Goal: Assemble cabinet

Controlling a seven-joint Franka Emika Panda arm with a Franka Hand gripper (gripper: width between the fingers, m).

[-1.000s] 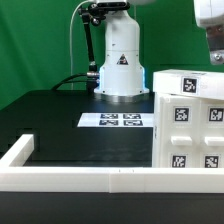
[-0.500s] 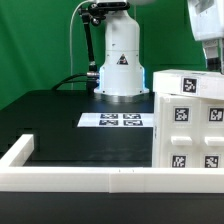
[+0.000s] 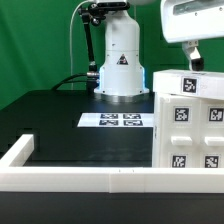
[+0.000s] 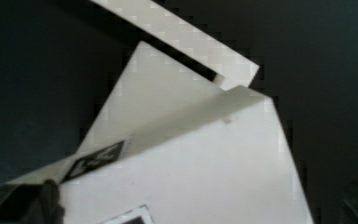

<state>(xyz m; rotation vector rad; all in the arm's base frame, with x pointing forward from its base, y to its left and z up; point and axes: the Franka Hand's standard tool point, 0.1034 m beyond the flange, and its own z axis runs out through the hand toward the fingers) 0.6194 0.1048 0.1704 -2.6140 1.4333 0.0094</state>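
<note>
Rail [image 3: 90, 178]: we see a long white rail along the near edge of the table [image 3: 60, 125], turning back at the exterior view's left corner.
Marker board [image 3: 115, 121]: a flat white strip with tags lies on the black table in front of the arm's base [image 3: 121, 62], its right end meeting the cabinet's left edge in the exterior view.
Base: the white pedestal with a triangular warning label stands at the far side, a cable running off to the exterior view's left.
Cabinet [image 3: 190, 120]: the large white box stands on the table at the exterior view's right, cut by the picture's edge; tagged square faces look toward the camera and its top carries another tag [image 3: 186, 84]. We cannot tell its long axis, since only part of it shows.
Gripper [image 3: 196, 58]: it hangs above the cabinet's top — one dark finger [image 3: 197, 57] points down, close over the top tag; we cannot tell whether it touches.
Gripper state: the jaws stand fully open, and we do not see anything held.
Wrist view: a white slanting panel [image 4: 194, 150] with a tag [image 4: 96, 157] fills most of it — a dark, blurred shape sits at one corner.
</note>
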